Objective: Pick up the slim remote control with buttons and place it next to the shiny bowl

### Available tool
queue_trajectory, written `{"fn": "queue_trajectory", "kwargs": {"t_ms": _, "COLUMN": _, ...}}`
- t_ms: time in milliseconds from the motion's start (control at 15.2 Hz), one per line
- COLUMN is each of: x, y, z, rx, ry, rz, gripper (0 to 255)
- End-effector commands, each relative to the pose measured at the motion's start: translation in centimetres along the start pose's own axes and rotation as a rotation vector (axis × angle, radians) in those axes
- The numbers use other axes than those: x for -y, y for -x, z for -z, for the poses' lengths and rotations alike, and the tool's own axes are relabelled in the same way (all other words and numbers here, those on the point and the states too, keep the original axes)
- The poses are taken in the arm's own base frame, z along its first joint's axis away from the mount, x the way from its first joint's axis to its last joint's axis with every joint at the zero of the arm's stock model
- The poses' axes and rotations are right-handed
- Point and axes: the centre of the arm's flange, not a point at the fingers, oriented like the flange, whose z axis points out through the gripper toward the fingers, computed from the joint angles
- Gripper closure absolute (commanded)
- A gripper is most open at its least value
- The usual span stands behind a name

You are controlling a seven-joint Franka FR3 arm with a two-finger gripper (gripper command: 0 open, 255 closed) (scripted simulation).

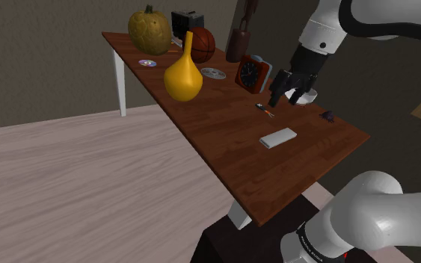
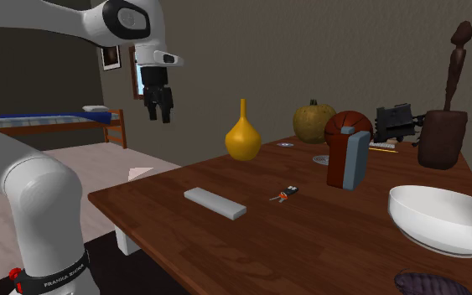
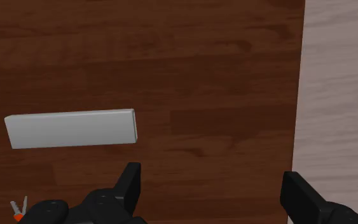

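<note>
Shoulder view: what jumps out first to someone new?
The yellow long-necked vase stands out mid-table, with a brownish pumpkin behind it at the far end. Nearer the stand, the black gripper hangs open above the dark wooden table. A plain grey slab of a remote lies flat on the wood close by, untouched.

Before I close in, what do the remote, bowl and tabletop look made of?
Flat grey rectangular remote: plain matte, material unclear. Wide white bowl: smooth, faintly glossy, perhaps ceramic. Reddish-brown tabletop: wood, by its grain and plank seams.
</note>
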Motion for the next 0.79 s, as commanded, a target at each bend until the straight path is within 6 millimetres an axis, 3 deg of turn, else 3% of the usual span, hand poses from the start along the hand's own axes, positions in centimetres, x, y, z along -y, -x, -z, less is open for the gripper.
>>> {"fn": "queue_trajectory", "kwargs": {"t_ms": 0, "x": 0.0, "y": 0.0, "z": 0.0, "rx": 0.000, "ry": 0.000, "rz": 0.000, "gripper": 0}}
{"fn": "queue_trajectory", "kwargs": {"t_ms": 396, "x": -4.3, "y": -4.2, "z": -5.0, "rx": 0.009, "ry": 0.019, "rz": -0.351, "gripper": 0}}
{"fn": "queue_trajectory", "kwargs": {"t_ms": 726, "x": -8.9, "y": -6.3, "z": -9.2, "rx": 0.016, "ry": 0.035, "rz": -0.643, "gripper": 0}}
